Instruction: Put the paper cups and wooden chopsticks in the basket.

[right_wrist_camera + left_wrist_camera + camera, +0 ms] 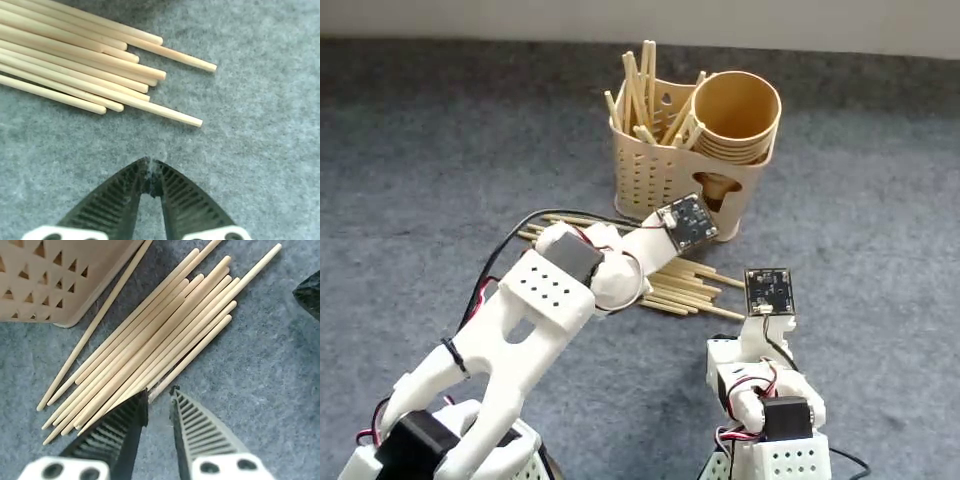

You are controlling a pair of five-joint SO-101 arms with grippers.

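Observation:
A beige perforated basket (665, 175) stands at the back of the grey cloth, holding several upright wooden chopsticks (642, 85) and stacked paper cups (735, 115). A loose pile of chopsticks (692, 285) lies flat in front of it. My left gripper (158, 395) hovers just above the near ends of that pile (150, 340), its fingers slightly open with nothing between them. My right gripper (151, 170) is shut and empty over bare cloth, a short way from the tips of the chopsticks (75, 65).
The basket's corner (55, 285) sits close beside the pile, with one chopstick (95, 325) lying along it. The left arm (535, 300) crosses over the pile's left end. The right arm (765, 400) stands at the front right. A dark part (310, 292) shows beyond the pile.

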